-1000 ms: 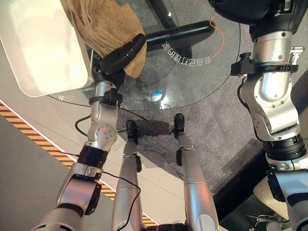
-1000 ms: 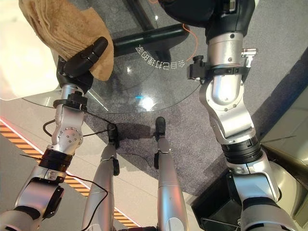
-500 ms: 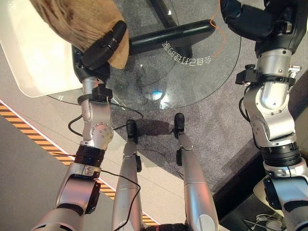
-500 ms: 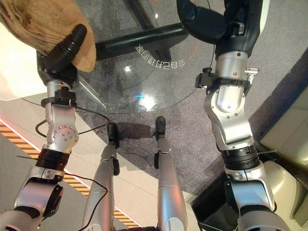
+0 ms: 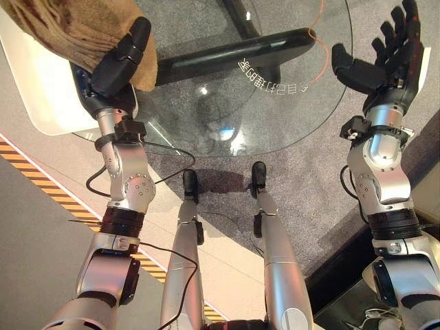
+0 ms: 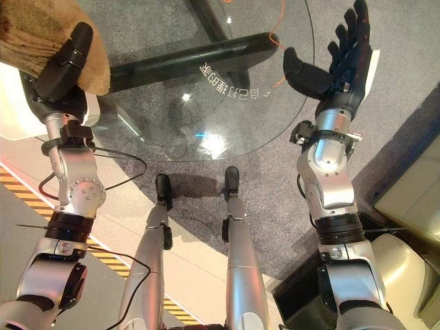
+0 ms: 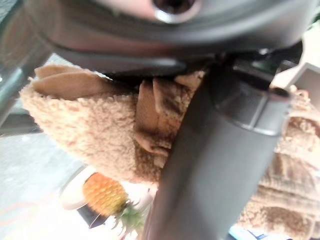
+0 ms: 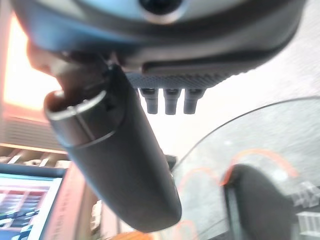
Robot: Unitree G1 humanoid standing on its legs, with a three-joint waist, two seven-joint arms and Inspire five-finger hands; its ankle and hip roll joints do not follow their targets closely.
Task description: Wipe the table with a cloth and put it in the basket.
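Left eye view: left hand (image 5: 113, 65) grips the cloth (image 5: 69, 27) over the white basket (image 5: 48, 110), upper left; drop pending. Right hand (image 5: 385, 62) splayed, empty.

The cloth (image 5: 75, 31), clutched in the left hand (image 5: 113, 65), hung over the table's (image 5: 275, 110) left edge, above the basket (image 5: 51, 106); the right hand (image 5: 385, 58) stood spread beyond its right edge.

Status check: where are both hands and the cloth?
Left robot hand shut on cloth, held above white basket. Right robot hand open, raised beside glass table. Nothing in the way.
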